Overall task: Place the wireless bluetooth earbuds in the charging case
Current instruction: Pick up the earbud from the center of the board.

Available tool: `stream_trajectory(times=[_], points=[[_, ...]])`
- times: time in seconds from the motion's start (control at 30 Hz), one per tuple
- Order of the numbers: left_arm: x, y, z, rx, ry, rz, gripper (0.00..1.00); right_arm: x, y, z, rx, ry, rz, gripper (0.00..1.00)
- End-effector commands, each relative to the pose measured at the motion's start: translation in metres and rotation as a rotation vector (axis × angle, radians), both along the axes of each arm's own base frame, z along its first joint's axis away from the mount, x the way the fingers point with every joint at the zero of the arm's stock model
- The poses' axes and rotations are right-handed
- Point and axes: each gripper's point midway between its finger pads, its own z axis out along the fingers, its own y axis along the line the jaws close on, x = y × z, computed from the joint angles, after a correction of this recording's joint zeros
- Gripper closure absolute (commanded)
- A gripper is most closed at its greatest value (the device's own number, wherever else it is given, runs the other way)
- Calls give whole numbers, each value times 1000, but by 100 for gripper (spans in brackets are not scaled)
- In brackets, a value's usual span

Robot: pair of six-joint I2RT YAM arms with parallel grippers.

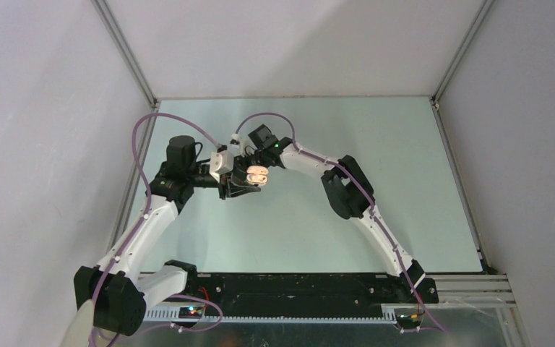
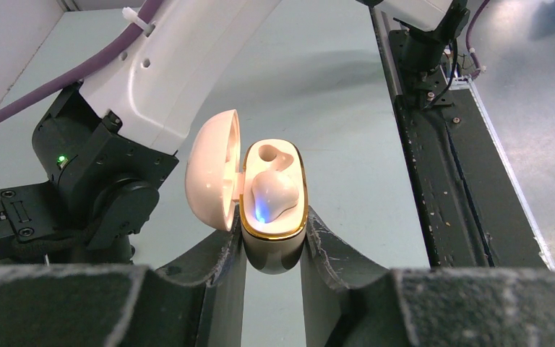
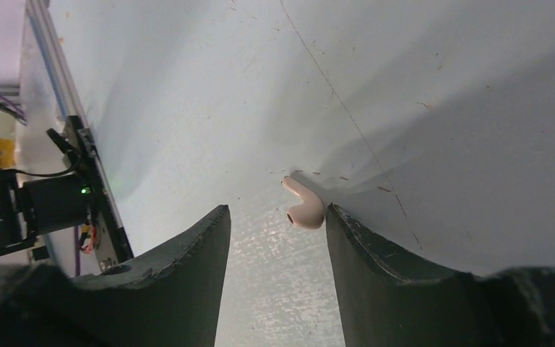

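Standing here, I see the left gripper [image 2: 273, 233] clenched on the open charging case [image 2: 274, 254] at centre frame, one seated earbud [image 2: 273, 194] glowing inside, the socket [image 2: 267, 153] above it empty. In the right wrist view the right gripper [image 3: 274, 217] gapes, gripping nothing; the loose earbud [image 3: 304, 208] lies against its right-hand finger [image 3: 376, 275], stem pointing upper left.

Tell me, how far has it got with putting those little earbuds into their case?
Done: one cream-white earbud sits in the open cream, gold-rimmed charging case, glowing blue; the left gripper clamps the case. In hand: the right gripper, jaws open, straddles a second cream-white earbud on the pale green table. Left: the empty socket beside the first.
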Motion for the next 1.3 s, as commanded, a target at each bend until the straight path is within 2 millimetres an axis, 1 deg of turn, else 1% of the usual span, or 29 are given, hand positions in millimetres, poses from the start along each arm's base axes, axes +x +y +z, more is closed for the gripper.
stream_trajectory(times=[0.0, 0.13, 0.3, 0.53, 0.63, 0.73, 0.93, 1.1, 1.27], points=[[1, 0, 15, -23, -69, -20, 100, 1, -19, -33, -184, -87, -47, 44], [0, 0, 16, -24, -74, -21, 100, -2, -17, -37, -240, -128, -60, 47], [-1, 0, 17, -25, -77, -20, 100, 0, -21, -40, -300, -154, -93, 51], [-1, 0, 18, -27, -80, -20, 100, 0, -27, -44, -366, -208, -104, 54], [-1, 0, 18, -27, -80, -20, 100, 0, -29, -44, -365, -202, -110, 55], [-1, 0, 18, -27, -78, -20, 100, 0, -32, -39, -346, -190, -116, 56], [0, 0, 18, -28, -74, -21, 100, -1, -37, -39, -335, -172, -119, 59], [0, 0, 19, -29, -77, -20, 100, -1, -36, -43, -331, -156, -123, 60], [0, 0, 18, -29, -75, -20, 100, 2, -33, -41, -324, -154, -125, 59]])
